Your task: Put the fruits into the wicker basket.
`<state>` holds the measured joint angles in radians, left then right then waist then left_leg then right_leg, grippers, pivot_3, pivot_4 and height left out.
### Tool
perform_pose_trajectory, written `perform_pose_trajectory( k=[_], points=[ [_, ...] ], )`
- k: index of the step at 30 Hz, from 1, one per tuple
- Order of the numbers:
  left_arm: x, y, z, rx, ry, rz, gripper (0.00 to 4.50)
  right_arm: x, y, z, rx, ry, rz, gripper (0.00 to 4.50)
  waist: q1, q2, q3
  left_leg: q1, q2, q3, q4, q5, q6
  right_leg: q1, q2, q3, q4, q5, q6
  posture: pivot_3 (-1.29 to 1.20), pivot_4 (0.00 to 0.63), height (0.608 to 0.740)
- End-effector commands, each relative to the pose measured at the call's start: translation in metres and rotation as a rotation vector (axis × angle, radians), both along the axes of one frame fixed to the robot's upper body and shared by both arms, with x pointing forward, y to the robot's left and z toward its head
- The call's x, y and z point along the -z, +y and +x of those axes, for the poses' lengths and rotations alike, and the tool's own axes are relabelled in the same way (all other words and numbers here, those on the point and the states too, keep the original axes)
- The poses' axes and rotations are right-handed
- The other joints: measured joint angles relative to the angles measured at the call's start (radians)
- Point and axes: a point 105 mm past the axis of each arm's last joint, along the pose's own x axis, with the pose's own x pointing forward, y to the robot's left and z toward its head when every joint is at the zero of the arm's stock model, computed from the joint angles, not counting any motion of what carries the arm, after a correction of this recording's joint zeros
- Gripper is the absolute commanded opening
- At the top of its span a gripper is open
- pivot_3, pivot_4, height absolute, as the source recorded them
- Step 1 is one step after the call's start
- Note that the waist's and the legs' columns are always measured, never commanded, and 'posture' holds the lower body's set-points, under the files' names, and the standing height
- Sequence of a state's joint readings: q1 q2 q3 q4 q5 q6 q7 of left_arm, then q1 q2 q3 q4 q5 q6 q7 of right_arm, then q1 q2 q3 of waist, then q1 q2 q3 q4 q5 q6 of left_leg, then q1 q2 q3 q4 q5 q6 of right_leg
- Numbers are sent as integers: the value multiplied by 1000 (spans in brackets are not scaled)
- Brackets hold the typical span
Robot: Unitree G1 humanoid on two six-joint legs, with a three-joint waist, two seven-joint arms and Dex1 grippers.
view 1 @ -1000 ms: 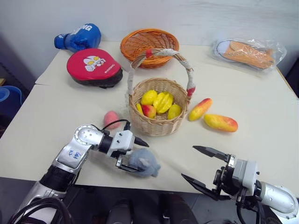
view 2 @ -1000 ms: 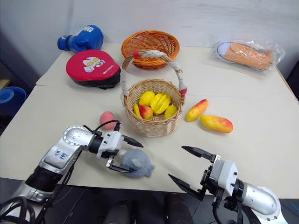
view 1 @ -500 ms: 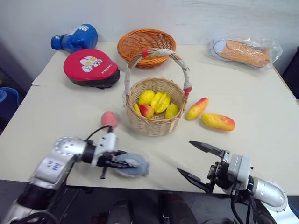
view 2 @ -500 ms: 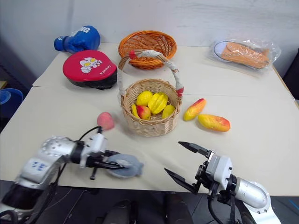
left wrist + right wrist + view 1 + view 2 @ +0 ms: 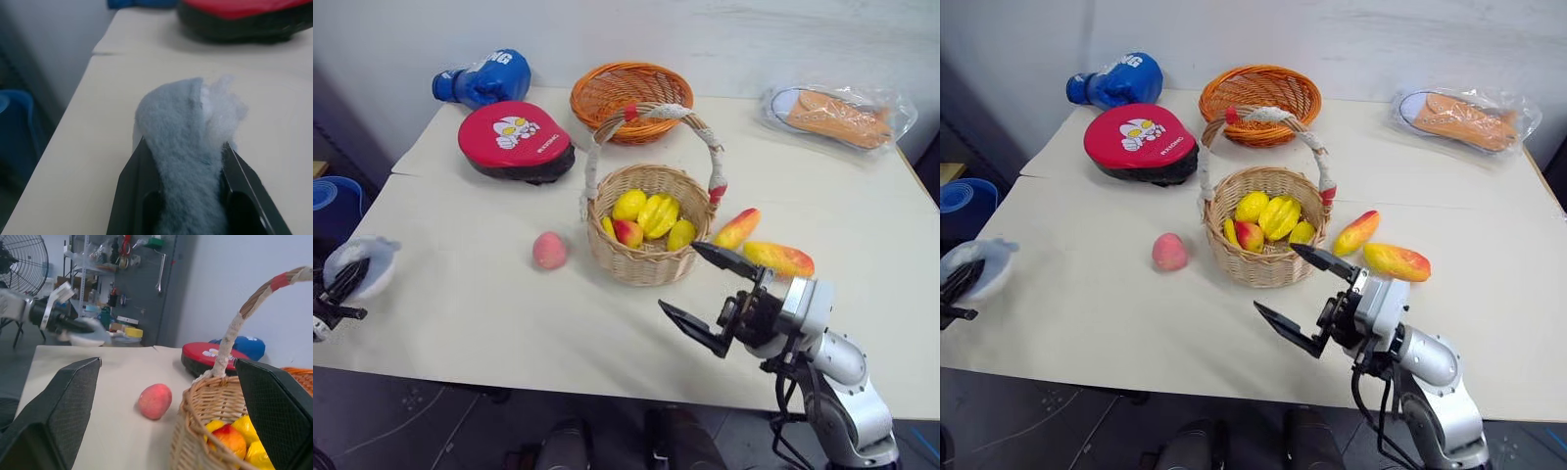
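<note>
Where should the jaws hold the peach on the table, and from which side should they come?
Grip the peach across its round middle, coming from above or from its open side facing away from the wicker basket. It lies alone and apart from the basket wall.

My matt black fingers (image 5: 132,196) pinch a fuzzy grey-blue plush toy (image 5: 183,161); centre frame, rough woven wicker basket (image 5: 651,257); smooth matt peach (image 5: 549,250), cream table (image 5: 460,294).

Head stereo downward; wrist cameras close
</note>
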<state>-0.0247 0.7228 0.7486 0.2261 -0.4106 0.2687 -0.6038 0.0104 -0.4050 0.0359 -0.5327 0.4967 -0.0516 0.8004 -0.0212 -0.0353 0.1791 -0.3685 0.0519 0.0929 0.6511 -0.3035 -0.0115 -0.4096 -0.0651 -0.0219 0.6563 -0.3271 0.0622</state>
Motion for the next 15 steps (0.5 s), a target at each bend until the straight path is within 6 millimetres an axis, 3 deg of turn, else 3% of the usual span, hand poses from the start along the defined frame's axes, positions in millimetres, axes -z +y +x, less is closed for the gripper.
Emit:
perform_pose_trajectory(
  k=[1, 2, 3, 7, 12, 15],
  points=[
    [-8, 12, 13, -113, -63, 9, 762, -2, 1, 4, 18, -33, 19, 4500, 2, -5, -3, 0, 0, 0, 0, 0, 0, 0, 0, 0, 0, 0, 0, 0, 150, 740],
    [-6, 11, 17, -116, -62, -22, 762, -1, 3, 6, 16, -32, 21, 4500, -1, -7, -4, 0, 0, 0, -1, 0, 0, 0, 0, -1, 0, 0, 0, 0, 150, 740],
    [-4, 8, 20, -110, -58, -42, 1382, -1, 4, 6, 11, -35, 19, 4500, -5, -8, -5, 0, 1, 0, -1, 0, 0, 0, 0, -1, 0, 0, 0, 0, 150, 740],
    [-4, 6, 26, -102, -57, -90, 2646, 2, 6, 7, 4, -41, 6, 4500, -14, -8, -5, 1, 1, 1, -2, 0, -1, -1, -1, -1, 0, 0, 0, 0, 150, 740],
    [-21, 22, 16, -111, -53, -146, 4256, 8, -2, 8, 24, -27, -22, 4500, -15, -8, -5, 0, 1, 1, -2, 0, -2, -1, 0, -1, 0, 0, 0, 0, 150, 740],
    [-36, 31, 7, -48, 5, -41, 4454, 13, -8, 5, 26, -4, -47, 4500, -16, -8, -5, 1, 2, 1, -2, 0, -2, -2, 0, -1, 0, 0, 0, 0, 150, 740]
  ],
)
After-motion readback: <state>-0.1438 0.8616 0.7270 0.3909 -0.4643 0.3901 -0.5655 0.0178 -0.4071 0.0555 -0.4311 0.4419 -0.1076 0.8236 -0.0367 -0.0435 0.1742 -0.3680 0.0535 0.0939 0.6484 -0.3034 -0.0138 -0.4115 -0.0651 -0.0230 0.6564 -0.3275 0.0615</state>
